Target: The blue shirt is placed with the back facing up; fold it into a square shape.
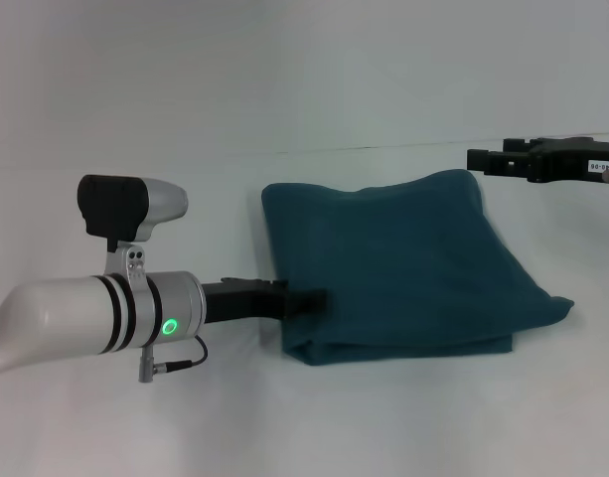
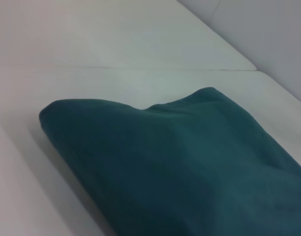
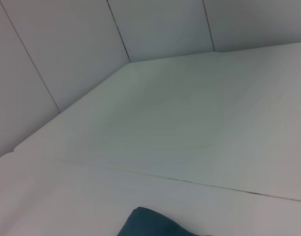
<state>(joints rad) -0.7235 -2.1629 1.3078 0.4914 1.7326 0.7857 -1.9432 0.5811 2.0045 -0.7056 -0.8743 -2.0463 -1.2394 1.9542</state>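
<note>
The blue shirt lies folded into a thick, roughly square bundle in the middle of the white table; one corner sticks out at the right near side. My left gripper reaches in from the left and meets the shirt's left edge near its front corner; it does not hold the cloth yet. The left wrist view shows the folded shirt close up, with layered edges. My right gripper hovers at the far right, just beyond the shirt's back right corner and apart from it. A small tip of the shirt shows in the right wrist view.
White table surface surrounds the shirt on all sides. A dark seam runs across the table behind the shirt. Pale wall panels stand at the table's far edge.
</note>
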